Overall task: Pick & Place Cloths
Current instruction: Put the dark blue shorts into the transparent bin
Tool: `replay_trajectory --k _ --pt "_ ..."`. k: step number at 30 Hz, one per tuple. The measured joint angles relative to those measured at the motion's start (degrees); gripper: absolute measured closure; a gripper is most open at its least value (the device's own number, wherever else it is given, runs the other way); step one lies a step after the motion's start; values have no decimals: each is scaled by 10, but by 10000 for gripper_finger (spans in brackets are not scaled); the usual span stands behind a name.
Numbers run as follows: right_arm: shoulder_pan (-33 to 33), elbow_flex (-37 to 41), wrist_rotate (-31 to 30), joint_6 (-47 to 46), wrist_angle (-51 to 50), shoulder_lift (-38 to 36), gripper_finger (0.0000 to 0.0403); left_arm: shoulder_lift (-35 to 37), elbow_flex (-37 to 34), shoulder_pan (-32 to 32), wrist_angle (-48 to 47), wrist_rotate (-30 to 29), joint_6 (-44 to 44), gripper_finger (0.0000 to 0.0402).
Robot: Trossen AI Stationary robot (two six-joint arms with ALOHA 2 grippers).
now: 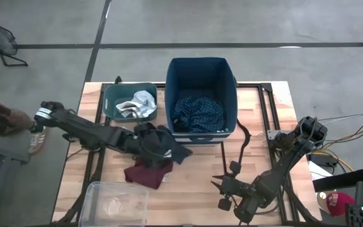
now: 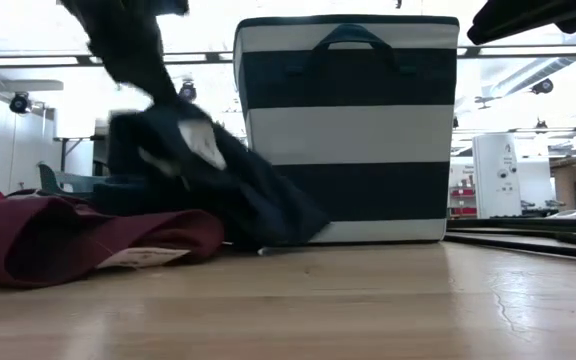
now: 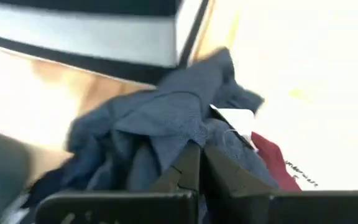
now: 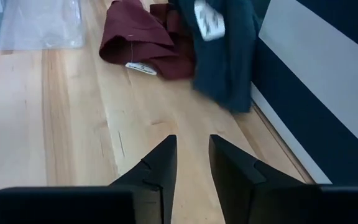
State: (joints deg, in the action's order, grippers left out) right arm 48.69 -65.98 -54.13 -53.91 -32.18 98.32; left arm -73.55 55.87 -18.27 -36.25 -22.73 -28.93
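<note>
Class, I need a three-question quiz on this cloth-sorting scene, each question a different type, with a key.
1. True or false: the left gripper holds the dark cloth.
2. Which bin holds the patterned navy cloth? A teal bin B navy bin C clear bin
3. Fill in: the maroon cloth lies on the ____, under the dark cloth.

Key: 1 true, its fingers are shut on it. 2 B, the navy bin. 3 table. The right gripper waits open near the table's front edge.

Dark cloth [image 3: 166,124] motion-blurred, hiding left end effector [image 3: 194,163] (fingertips buried); maroon cloth [image 2: 78,235] edge-cropped
</note>
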Motion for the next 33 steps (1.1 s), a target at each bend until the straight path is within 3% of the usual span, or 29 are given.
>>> replay_trajectory --k 6,13,16,22,27,33 --pt "0 6 0 0 4 0 303 57 86 -45 -106 -82 -35 397" --pt "-2 24 0 1 13 0 303 108 183 -135 -135 -154 -30 399" --pt "-3 35 0 0 12 0 315 119 223 -180 -135 -156 -27 398" --pt "-7 44 0 10 7 -10 384 115 286 -291 -134 -206 -25 399" --pt "-23 58 14 45 6 -50 394 92 309 -385 -124 -264 -25 400" --pt "-31 120 12 60 15 -136 395 68 312 -478 -60 -268 -24 399"
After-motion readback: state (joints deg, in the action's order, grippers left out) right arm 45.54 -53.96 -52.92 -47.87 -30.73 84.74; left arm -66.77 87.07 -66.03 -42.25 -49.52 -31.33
